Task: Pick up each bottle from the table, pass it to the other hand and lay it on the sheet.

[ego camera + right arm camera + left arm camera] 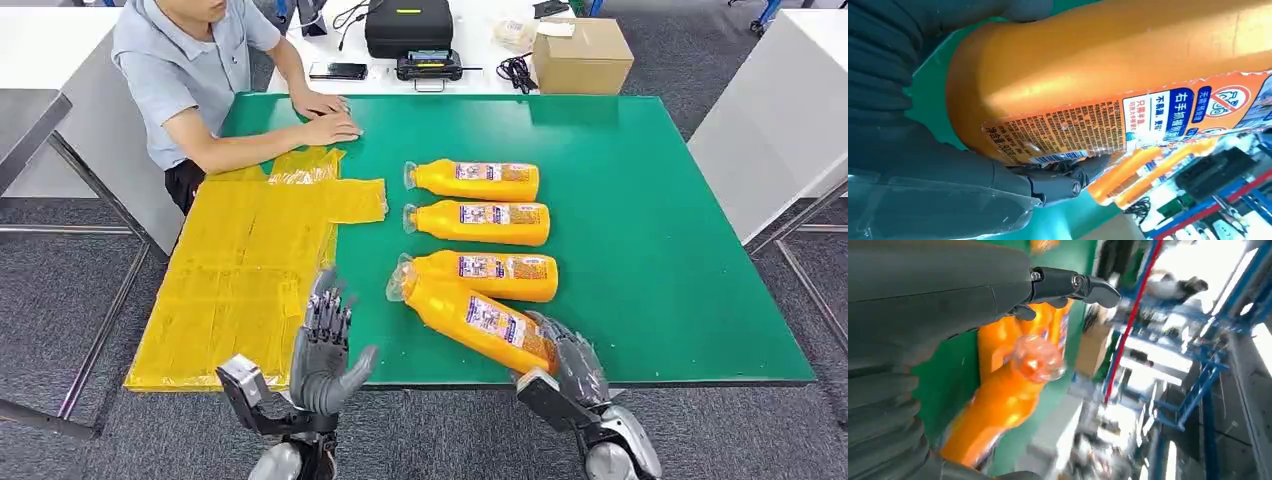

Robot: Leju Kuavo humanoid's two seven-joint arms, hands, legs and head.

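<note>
Several orange bottles with clear caps lie on the green table [650, 200]. My right hand [565, 362] grips the base of the nearest bottle [470, 315], which points its cap toward my left hand; in the right wrist view the fingers [1058, 182] wrap its labelled body [1108, 75]. My left hand [325, 345] is raised upright at the table's front edge, fingers spread, holding nothing, a short way from the cap. The left wrist view shows that cap [1035, 357] facing the palm. A yellow sheet [250, 270] covers the table's left part. Three more bottles [475, 180] [480, 222] [490, 272] lie behind.
A person [190, 60] sits at the far left corner with both hands [325, 115] resting on the table near the sheet's far end. A cardboard box [582, 55] and a black case [408, 25] stand on the white table behind. The green table's right half is bare.
</note>
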